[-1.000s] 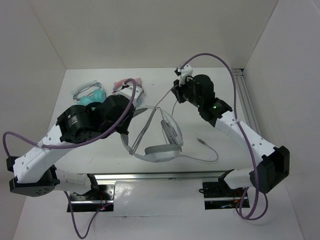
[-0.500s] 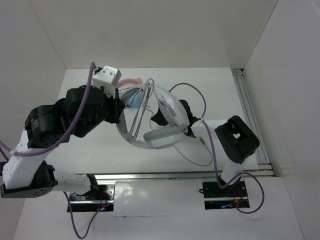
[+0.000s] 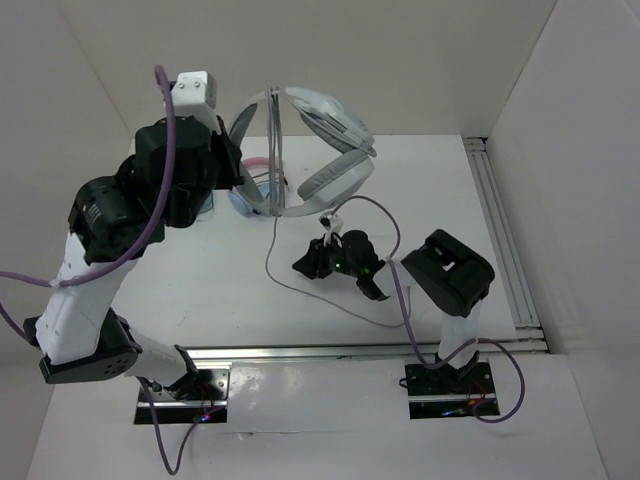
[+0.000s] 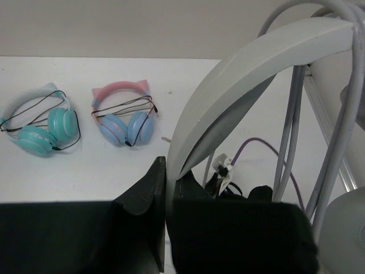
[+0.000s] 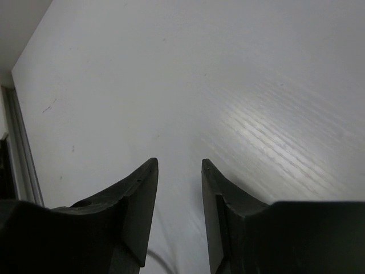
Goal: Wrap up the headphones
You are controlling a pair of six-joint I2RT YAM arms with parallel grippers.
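Top external view: the headphones [image 3: 325, 150] are held high over the far middle of the bench [image 3: 450, 200]. In the left wrist view the left gripper [image 4: 166, 169] has its jaws clamped on the band [image 4: 239, 74] near its middle. I judge this lift is meant to let the cable [image 3: 272, 255] hang free for winding. The cable drops to the bench and trails toward the near right.

The right gripper [image 5: 178, 165] has its jaws apart with nothing between them. From above it sits low near the bench centre, just beside the slack, probably placed to take the cable.

The band arches up from the left jaws toward the far edge, its long axis roughly left to right. A cup [image 3: 335, 180] at its right end faces the near edge. The teal pair [image 4: 40, 128] and pink pair [image 4: 122, 114] lie toward the far left corner.
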